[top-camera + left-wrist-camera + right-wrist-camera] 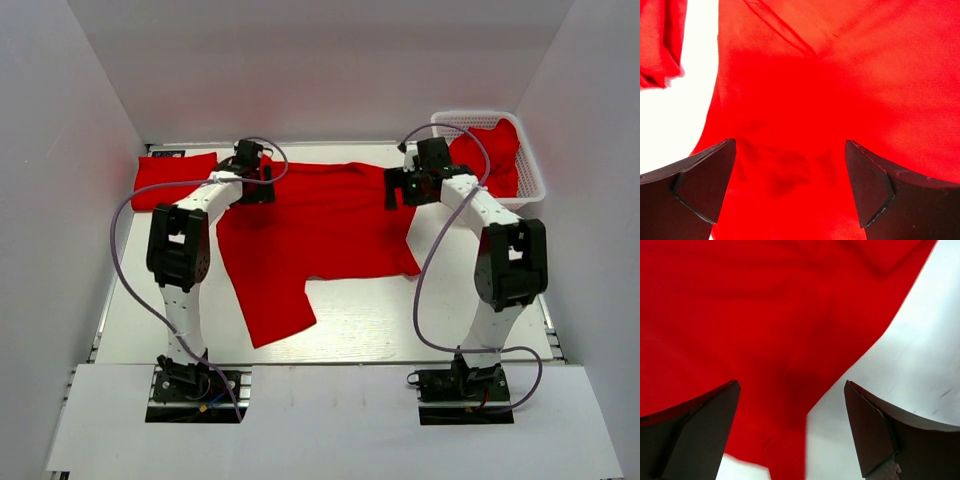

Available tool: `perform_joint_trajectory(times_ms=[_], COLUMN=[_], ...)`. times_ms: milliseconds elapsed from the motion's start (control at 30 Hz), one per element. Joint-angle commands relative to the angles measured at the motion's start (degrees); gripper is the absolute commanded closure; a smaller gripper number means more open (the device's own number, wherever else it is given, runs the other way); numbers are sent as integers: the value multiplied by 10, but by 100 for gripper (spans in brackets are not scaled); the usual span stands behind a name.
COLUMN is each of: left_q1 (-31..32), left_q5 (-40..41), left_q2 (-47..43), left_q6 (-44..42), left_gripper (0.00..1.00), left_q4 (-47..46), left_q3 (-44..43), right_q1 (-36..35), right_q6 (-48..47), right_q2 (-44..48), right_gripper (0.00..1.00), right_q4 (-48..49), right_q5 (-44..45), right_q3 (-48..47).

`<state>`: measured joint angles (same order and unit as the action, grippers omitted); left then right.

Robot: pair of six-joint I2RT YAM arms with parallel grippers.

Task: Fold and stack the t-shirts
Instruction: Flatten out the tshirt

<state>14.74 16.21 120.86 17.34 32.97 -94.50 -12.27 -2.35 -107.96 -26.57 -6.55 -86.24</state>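
One red t-shirt (320,235) lies spread flat across the middle of the table, one sleeve trailing toward the front. A second t-shirt, folded (172,178), rests at the back left. My left gripper (257,185) hovers open over the spread shirt's left shoulder. In the left wrist view red fabric (805,100) fills the gap between the open left gripper (790,187) fingers, and the folded shirt (657,45) shows at the upper left. My right gripper (402,188) stands open over the shirt's right edge. The right wrist view has the right gripper (790,432) above that shirt edge (765,315), holding nothing.
A white mesh basket (470,116) sits at the back right with more red cloth (495,150) inside. White walls close in the left, back and right sides. Bare white tabletop (920,350) shows right of the shirt and along the front (400,320).
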Motion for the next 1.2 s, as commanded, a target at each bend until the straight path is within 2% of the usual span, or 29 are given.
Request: perform_joint_trajectory(times_ms=[0, 67, 133, 233, 333, 433, 600, 767, 933, 1167], left_q1=[10, 16, 16, 21, 28, 35, 35, 24, 24, 24], left_q5=[-56, -99, -167, -239, -273, -273, -214, -195, -150, -131], left_q2=[-101, -135, -183, -215, -222, -210, -192, -206, -219, -214], left_q6=[-20, -13, -6, 24, 37, 43, 48, 64, 70, 70], left_gripper=[0, 0, 0, 0, 0, 0, 0, 0, 0, 0], left_q4=[-2, -15, -56, -126, -148, -148, -110, -98, -79, -74], left_q3=[43, 108, 161, 285, 323, 336, 349, 394, 419, 426], right_q1=[-7, -15, -27, -44, -55, -64, -63, -54, -29, 25], right_q6=[37, 49, 54, 54, 56, 63, 85, 102, 126, 130], right_q2=[45, 56, 63, 63, 56, 43, 21, 12, 34, 55], right_gripper=[10, 10, 10, 10, 10, 10, 10, 10, 10, 10], right_q4=[-1, 1, 6, 8, 10, 16, 8, -3, -3, -7], right_q5=[-27, -18, 0, 32, 80, 114, 173, 237, 261, 243], right_q3=[71, 102, 121, 142, 153, 164, 167, 176, 186, 200])
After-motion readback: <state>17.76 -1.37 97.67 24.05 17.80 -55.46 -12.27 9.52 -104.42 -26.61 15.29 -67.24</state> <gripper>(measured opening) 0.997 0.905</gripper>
